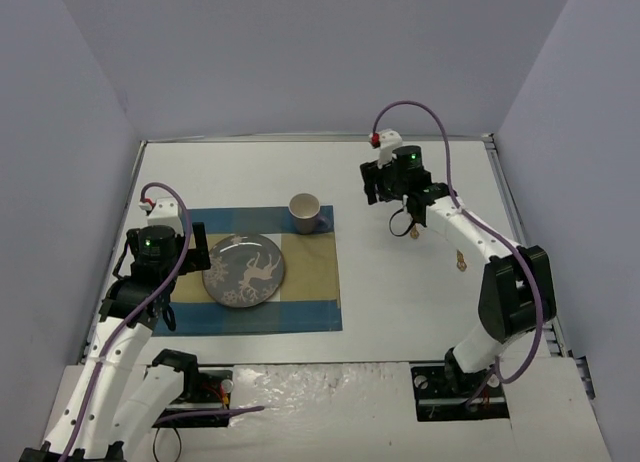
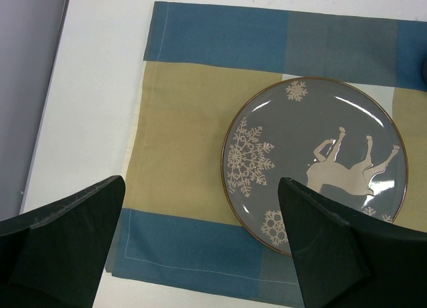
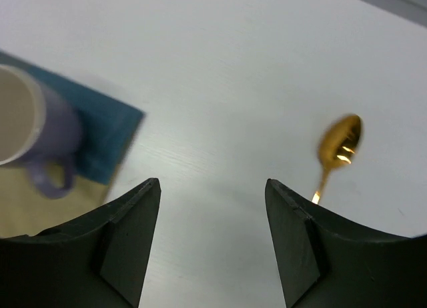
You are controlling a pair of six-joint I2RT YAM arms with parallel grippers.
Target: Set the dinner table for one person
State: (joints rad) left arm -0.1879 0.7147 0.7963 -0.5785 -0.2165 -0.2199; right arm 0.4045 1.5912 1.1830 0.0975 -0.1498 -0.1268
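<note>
Right of the placemat (image 1: 310, 272), the spoon (image 3: 339, 143) lies on the table (image 3: 220, 88) nearest the right gripper (image 3: 212, 185), released and empty, handle running back toward its wrist-view right-hand finger (image 3: 320, 255).

Lighting: bright, diffuse, overhead; shadows faint.
Glare: white streaks on the plate (image 2: 313, 161) glaze; left wrist view sharp.
Right wrist view: mug (image 3: 40, 131) and spoon (image 3: 340, 141) smeared by blur; counter (image 3: 220, 68) nearly overexposed.
</note>
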